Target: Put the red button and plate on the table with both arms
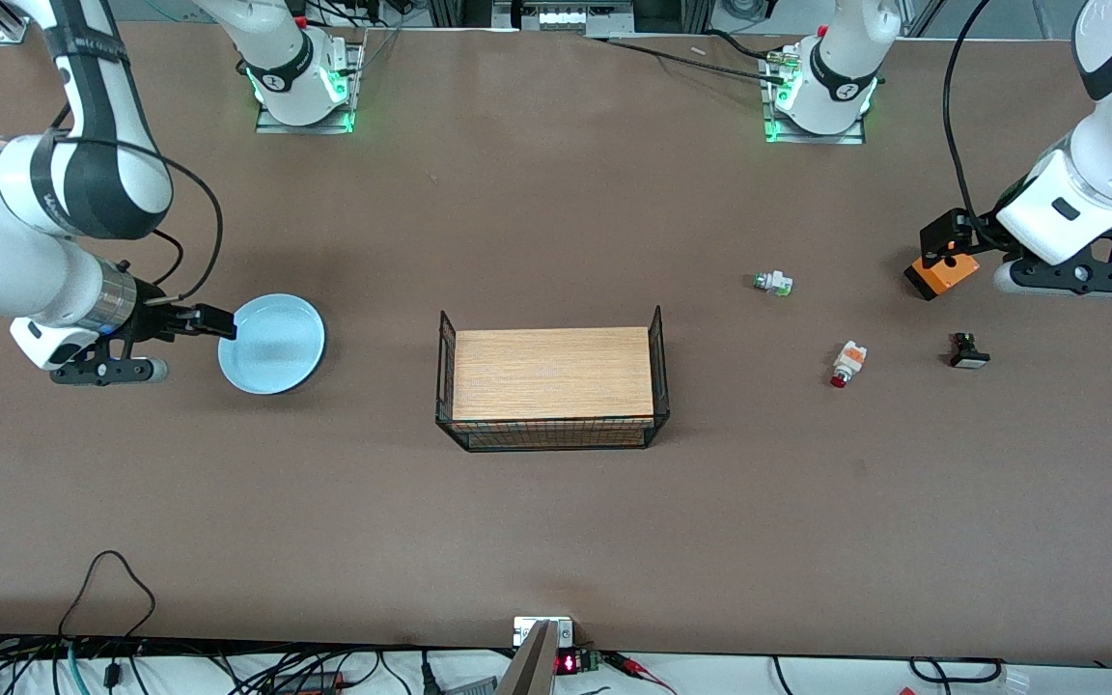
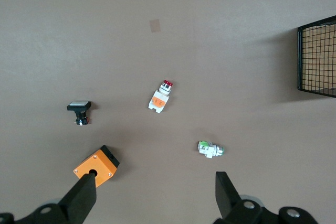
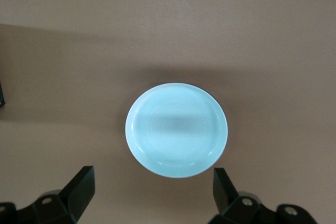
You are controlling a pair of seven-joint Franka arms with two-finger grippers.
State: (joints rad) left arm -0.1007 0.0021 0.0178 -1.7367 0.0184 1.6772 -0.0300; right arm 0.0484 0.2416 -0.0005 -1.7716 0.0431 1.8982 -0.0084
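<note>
The red button lies on its side on the brown table toward the left arm's end; it also shows in the left wrist view. The pale blue plate lies flat on the table toward the right arm's end and shows whole in the right wrist view. My left gripper is open and empty in the air over an orange box, apart from the button; its jaws show in the left wrist view. My right gripper is open and empty in the air well above the plate's level, seen also in the right wrist view.
A black wire basket with a wood floor stands mid-table; its end shows in the left wrist view. A green-tipped white part and a black-and-white part lie near the button. The orange box sits under one left finger.
</note>
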